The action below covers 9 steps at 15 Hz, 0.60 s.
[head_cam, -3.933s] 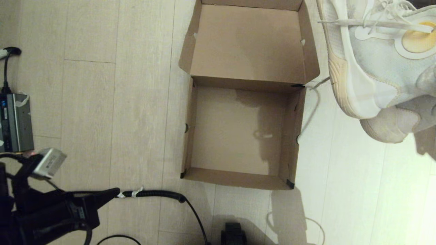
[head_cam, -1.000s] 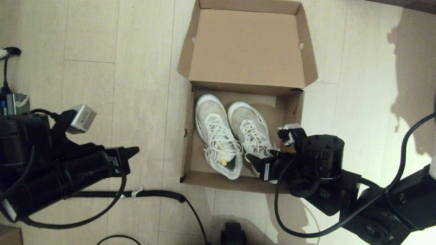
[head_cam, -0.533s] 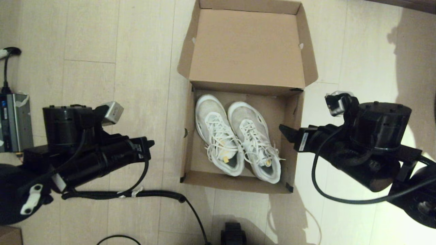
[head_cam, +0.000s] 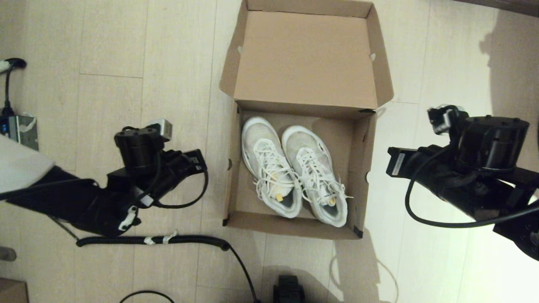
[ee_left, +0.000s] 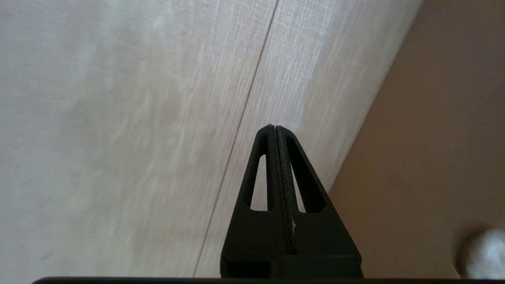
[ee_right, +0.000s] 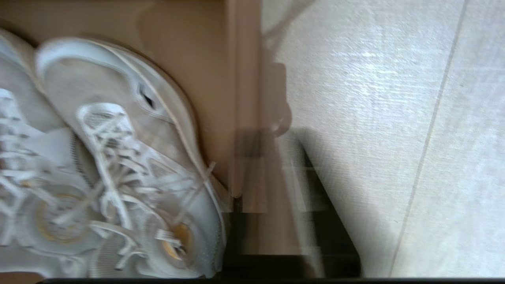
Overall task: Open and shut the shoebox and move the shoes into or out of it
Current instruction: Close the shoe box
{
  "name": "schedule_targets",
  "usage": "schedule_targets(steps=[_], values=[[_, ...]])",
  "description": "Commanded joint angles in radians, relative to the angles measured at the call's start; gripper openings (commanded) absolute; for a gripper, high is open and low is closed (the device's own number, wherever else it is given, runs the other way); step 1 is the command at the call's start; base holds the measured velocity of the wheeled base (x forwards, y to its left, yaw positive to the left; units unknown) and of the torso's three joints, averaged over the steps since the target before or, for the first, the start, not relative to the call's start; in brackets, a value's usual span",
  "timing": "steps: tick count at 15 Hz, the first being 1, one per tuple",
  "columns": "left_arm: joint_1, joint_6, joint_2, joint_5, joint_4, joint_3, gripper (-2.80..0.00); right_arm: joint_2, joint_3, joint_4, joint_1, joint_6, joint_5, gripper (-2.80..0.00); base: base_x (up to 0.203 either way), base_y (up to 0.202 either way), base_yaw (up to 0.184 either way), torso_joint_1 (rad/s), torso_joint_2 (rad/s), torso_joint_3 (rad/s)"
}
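The brown shoebox [head_cam: 230,176] stands open on the floor, its lid [head_cam: 305,54] folded back on the far side. Both white sneakers [head_cam: 294,176] lie side by side inside, toes toward the lid, laces loose. My left gripper [head_cam: 198,162] is shut on nothing and hangs just left of the box's left wall; the left wrist view shows its shut tips [ee_left: 274,129] beside the brown wall [ee_left: 434,157]. My right gripper [head_cam: 391,162] is shut and empty, a short way right of the box's right wall. The right wrist view shows that wall [ee_right: 244,79] and both sneakers [ee_right: 130,157].
A black corrugated cable [head_cam: 189,240] runs along the floor in front of the box. A grey power unit [head_cam: 21,128] sits at the far left. A dark object [head_cam: 288,290] lies at the near edge and a small cardboard piece [head_cam: 10,290] in the near-left corner.
The box was empty at first, with the sneakers up at the far right; they now lie inside. My right gripper has drawn back out of the box to the right. My left gripper has come down beside the left wall.
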Motion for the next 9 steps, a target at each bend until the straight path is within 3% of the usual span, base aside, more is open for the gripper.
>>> schedule_targets(steps=[1,5,9], values=[[-0.038,-0.017,0.072,0.007,-0.008,-0.031,-2.8,0.006,0.03,-0.005,-0.019,-0.005,-0.002,-2.8,0.0,0.0,0.0,0.0,0.0,0.0],[-0.122,-0.033,0.099,0.041,-0.012,-0.069,-2.8,0.069,0.123,-0.055,-0.097,-0.006,-0.008,-2.8,0.0,0.0,0.0,0.0,0.0,0.0],[-0.152,-0.034,0.107,0.041,-0.011,-0.131,-2.8,0.173,0.254,-0.266,-0.102,-0.01,-0.008,-2.8,0.0,0.0,0.0,0.0,0.0,0.0]])
